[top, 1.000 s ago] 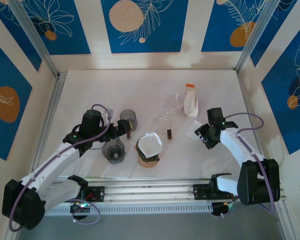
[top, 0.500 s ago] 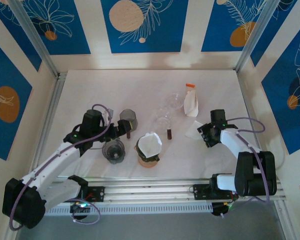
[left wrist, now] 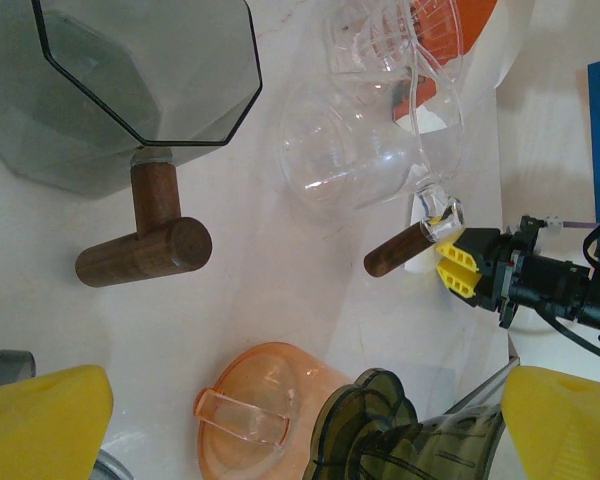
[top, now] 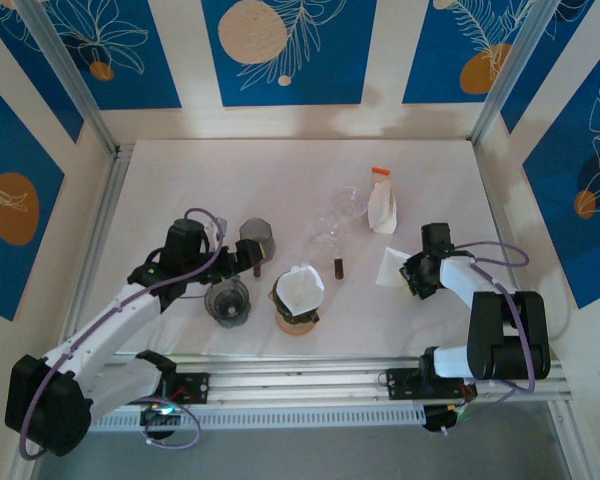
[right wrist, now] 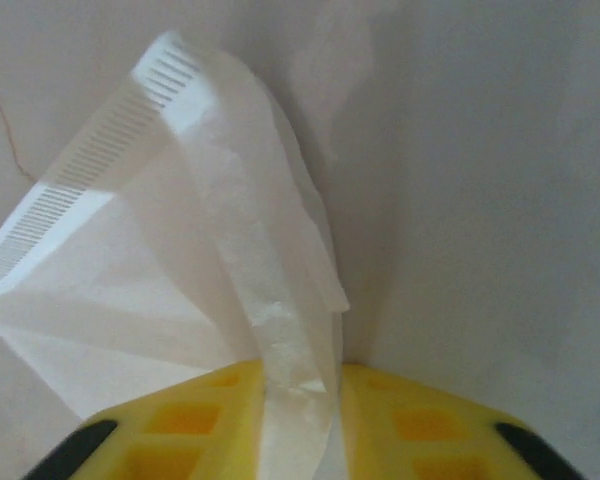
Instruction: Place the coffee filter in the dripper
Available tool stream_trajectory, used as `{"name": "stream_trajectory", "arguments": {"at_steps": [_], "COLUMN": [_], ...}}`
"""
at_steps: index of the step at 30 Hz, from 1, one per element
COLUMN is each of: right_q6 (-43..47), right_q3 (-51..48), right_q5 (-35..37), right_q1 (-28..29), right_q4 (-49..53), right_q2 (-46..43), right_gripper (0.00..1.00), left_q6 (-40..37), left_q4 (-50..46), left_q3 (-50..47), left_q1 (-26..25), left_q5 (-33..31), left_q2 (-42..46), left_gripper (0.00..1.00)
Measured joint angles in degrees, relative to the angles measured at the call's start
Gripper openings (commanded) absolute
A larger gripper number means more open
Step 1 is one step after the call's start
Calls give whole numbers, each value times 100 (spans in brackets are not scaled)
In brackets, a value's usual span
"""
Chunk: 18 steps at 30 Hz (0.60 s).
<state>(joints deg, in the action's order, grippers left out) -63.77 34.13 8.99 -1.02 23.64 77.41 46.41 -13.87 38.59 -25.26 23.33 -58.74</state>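
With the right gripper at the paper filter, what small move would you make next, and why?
Probably close the right gripper a little more: it is not yet shut on the coffee filter, which rests on the table.

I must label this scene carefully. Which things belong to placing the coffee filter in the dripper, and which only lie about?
Belonging to the job:
paper filter, between the jaws of the right pincer
a dripper: smoky dripper or glass dripper, I cannot tell which

Lying about:
orange vessel already holding a filter
grey jar
glass cup
orange-topped white packet
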Motion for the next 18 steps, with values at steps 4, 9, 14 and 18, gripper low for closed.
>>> {"name": "stream_trajectory", "arguments": {"at_steps": [4, 9, 14, 18], "right_q6": [149, 498, 1038, 1508], "right_q3": [-28, 26, 702, 1211], "right_q5": [31, 85, 492, 927], "right_q1": [-17, 98, 413, 752], "right_q4": [-48, -343, 136, 479], "right_q2": [-39, -267, -505, -601], "right_gripper": [2, 0, 0, 0], "left_q6": [2, 2, 4, 4], "left_q4": [15, 35, 105, 114], "left_q3": [0, 0, 0, 0], "left_q1": [0, 0, 0, 0], "left_q5": [0, 13, 17, 17], "left_q2": [-52, -90, -103, -103], "left_gripper": [100, 100, 100, 100]}}
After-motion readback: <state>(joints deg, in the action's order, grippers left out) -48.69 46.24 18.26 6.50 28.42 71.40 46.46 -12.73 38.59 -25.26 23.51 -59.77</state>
